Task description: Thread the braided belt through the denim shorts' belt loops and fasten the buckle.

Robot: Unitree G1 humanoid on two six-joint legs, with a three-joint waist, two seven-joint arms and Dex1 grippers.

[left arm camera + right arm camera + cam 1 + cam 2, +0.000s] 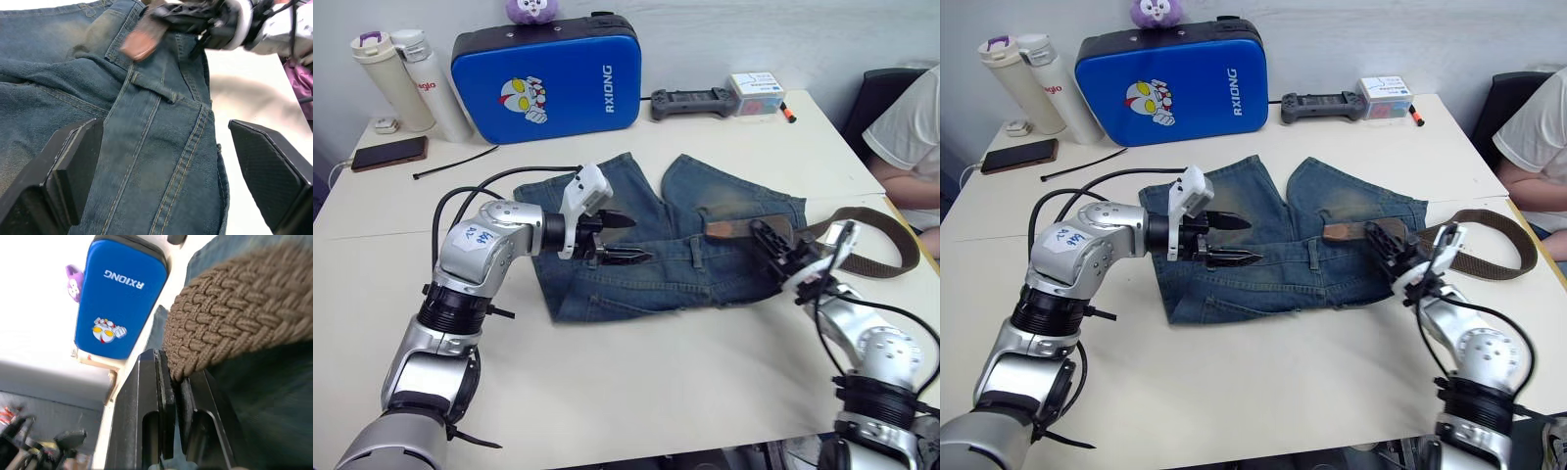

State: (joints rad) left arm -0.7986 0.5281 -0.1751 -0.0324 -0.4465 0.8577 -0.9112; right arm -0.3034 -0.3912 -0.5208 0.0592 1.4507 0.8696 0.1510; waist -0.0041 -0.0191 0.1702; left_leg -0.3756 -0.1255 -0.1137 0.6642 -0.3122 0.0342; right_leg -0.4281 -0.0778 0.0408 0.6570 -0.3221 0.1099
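Surface: pale cream table (636,392), with a white wall behind it.
Denim shorts: denim shorts (636,206) lie flat at the middle of the table, legs pointing toward the far edge, waistband along the near side.
Belt loop: one belt loop (152,87) shows on the waistband, just ahead of the left gripper's fingers.
Braided belt: braided belt (876,240) loops on the table to the right of the shorts; its leather tip (729,229) lies on the right side of the shorts near the waistband.
Right gripper: right gripper (781,247) is over the right end of the waistband, its fingers pinched tight on the braided belt; the woven strap sits clamped between them in the right wrist view.
Left gripper: left gripper (619,240) hovers over the left part of the shorts, fingers spread apart and holding nothing, pointing along the waistband toward the right gripper.
Buckle: cannot be made out.
Far side of table: blue padded case (548,83) stands upright with a purple plush toy (533,10) behind it; two bottles (406,83) stand to its left, a phone (389,152) and a black cable tie (455,162) lie near them.
Far right: black controller (690,102) and a small box (756,93) lie side by side.
Person: a person in a white shirt (911,137) sits at the right edge.
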